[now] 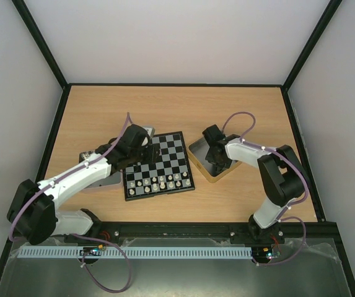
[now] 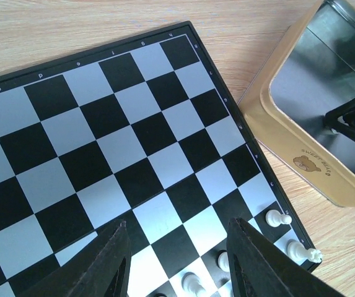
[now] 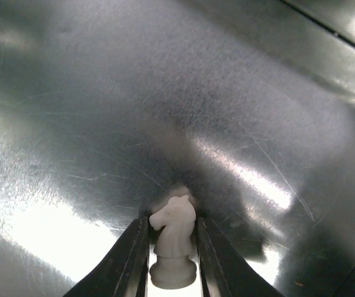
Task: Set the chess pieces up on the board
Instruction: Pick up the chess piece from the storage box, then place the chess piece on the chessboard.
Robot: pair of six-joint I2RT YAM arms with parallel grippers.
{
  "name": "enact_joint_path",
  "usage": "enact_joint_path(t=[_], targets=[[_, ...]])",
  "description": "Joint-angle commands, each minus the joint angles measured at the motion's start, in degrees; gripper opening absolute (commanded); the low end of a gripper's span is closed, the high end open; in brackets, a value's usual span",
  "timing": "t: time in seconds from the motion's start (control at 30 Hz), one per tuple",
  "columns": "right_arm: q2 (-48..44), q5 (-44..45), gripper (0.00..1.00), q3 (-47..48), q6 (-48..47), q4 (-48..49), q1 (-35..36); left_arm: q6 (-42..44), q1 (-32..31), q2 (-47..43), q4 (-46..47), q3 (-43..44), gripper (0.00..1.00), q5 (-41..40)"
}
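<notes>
Partly done: cream-white chess pieces [image 1: 158, 182] stand on the near rows of the board [image 1: 165, 148], mid-tabletop; no black ones there. The right arm's jaws grip a white knight [image 3: 173, 238] inside a tin [image 1: 194, 154]; the left arm's jaws hang open above the board.

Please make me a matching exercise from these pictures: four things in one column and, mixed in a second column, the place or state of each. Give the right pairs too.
1 left gripper
2 right gripper
3 white knight
4 gold-rimmed tin

A pinched between two fingers
B open, over the board
C on the table beside the board
D shut, down inside the tin

Pairs: 1-B, 2-D, 3-A, 4-C.
</notes>
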Motion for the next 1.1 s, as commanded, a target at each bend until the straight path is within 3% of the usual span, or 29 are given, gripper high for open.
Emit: enact_joint_path(t=[0.0, 0.2, 0.47, 0.73, 0.93, 1.07], targets=[[-0.1, 0.6, 0.16, -1.7, 1.4, 0.0, 0.4, -0.5, 0.3, -1.4, 0.0, -0.5, 0.45, 0.7], [-2.7, 1.7, 0.11, -1.9, 0.2, 2.3, 0.4, -1.4, 0.6, -2.0, -0.2, -0.4, 0.46, 1.4], [-19.7, -1.7, 0.12, -3.6, -8.7, 14.3, 0.8, -4.5, 3.1, -4.6, 0.3, 3.0, 0.49, 9.3], [-31.6, -28.6, 0.1, -8.5, -24.7, 35.0, 2.1, -9.4, 7.7, -7.6, 0.4, 11.6, 0.62, 22.1], [-33.1, -44.8, 0.1, -7.9, -33.6, 40.9, 2.7, -17.5, 12.6, -7.5, 4.9, 13.6, 0.66, 36.7], [-30.8, -55.3, 0.06, -4.7, -39.6, 39.3, 3.3, -21.3, 12.7, -5.6, 9.4, 13.7, 0.67, 46.7]])
